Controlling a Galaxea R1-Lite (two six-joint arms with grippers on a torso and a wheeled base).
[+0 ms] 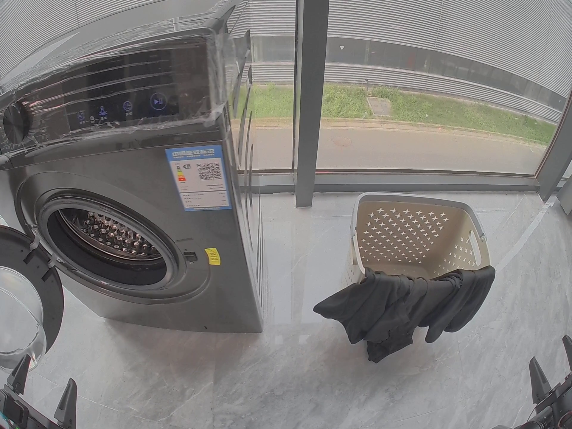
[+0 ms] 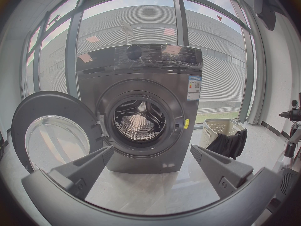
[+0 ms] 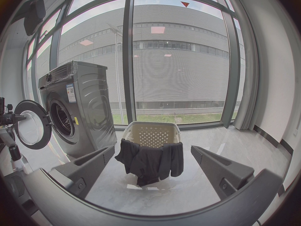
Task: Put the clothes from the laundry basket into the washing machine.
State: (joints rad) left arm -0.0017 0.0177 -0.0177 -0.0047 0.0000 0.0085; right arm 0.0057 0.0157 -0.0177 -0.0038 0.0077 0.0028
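A grey washing machine [image 1: 137, 168] [image 2: 139, 110] [image 3: 81, 101] stands on the left, its round door [image 1: 24, 293] [image 2: 53, 129] swung wide and the drum [image 1: 113, 242] [image 2: 138, 123] exposed. To its right sits a cream laundry basket [image 1: 417, 233] [image 3: 153, 134] [image 2: 219, 127] with black clothes [image 1: 399, 308] [image 3: 150, 160] [image 2: 229, 145] draped over its near rim. My left gripper [image 1: 42, 391] [image 2: 150, 160] is open, low in front of the machine. My right gripper [image 1: 554, 367] [image 3: 150, 164] is open too, low and short of the basket. Neither holds anything.
Pale marble floor [image 1: 298, 376] spreads between the machine and the basket. A wall of windows [image 1: 417, 72] with a grey pillar [image 1: 310, 90] runs close behind both.
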